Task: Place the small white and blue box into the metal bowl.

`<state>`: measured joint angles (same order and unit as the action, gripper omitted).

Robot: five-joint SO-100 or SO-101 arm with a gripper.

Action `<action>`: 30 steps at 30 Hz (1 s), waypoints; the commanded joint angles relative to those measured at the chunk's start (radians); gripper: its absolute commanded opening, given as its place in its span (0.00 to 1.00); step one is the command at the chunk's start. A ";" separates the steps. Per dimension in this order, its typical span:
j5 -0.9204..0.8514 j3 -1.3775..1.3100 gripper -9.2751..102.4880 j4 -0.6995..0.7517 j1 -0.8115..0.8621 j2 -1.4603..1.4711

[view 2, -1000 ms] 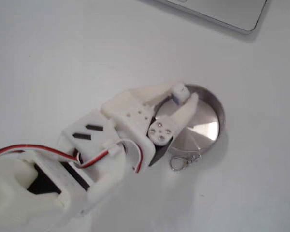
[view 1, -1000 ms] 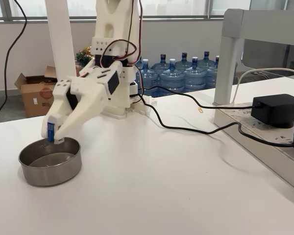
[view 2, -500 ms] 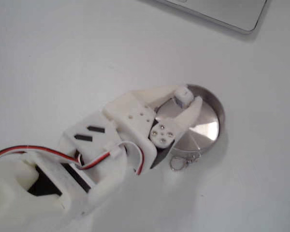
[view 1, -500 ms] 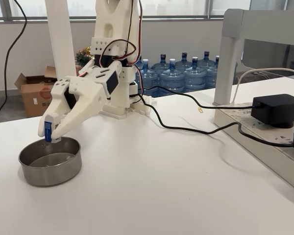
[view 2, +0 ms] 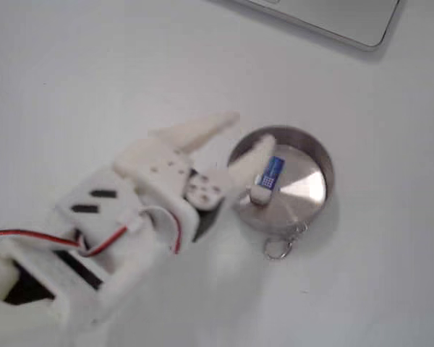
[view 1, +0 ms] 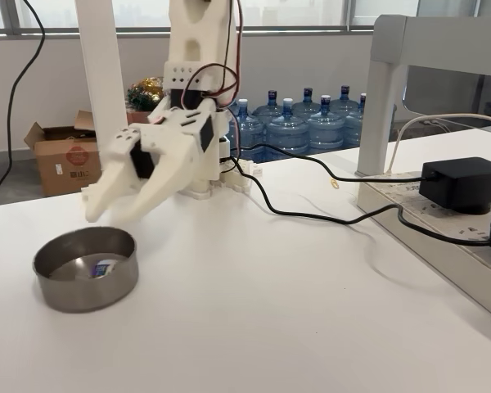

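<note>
Box [view 2: 270, 173] lies flat inside the bowl [view 1: 123, 276], so drop looks done; pincer [view 2: 242, 135] jaws apart, empty, above the bowl's rim on the bench [view 1: 295, 327]

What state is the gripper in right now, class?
White two-finger gripper: open, holding nothing; small white and blue box lies in the round metal bowl.

the small white and blue box [view 1: 105, 267] lies inside the metal bowl [view 1: 86, 268]; the gripper [view 1: 106, 214] hangs above, fingers apart.
</note>
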<state>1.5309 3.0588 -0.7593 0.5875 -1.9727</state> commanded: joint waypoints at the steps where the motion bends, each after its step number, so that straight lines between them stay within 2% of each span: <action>1: -0.141 0.071 0.22 -0.005 -0.129 -0.143; 9: -0.716 0.138 0.23 -0.002 -0.368 -0.333; 15: -1.206 0.138 0.23 -0.002 -0.494 -0.333; 20: -1.528 0.138 0.23 0.014 -0.646 -0.337; 22: -1.600 0.138 0.23 0.097 -0.698 -0.374; 24: -1.635 0.140 0.23 0.249 -0.736 -0.491; 30: -1.603 0.153 0.23 0.902 -0.742 -0.966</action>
<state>-0.0844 3.1477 -0.2332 -0.1473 -2.6538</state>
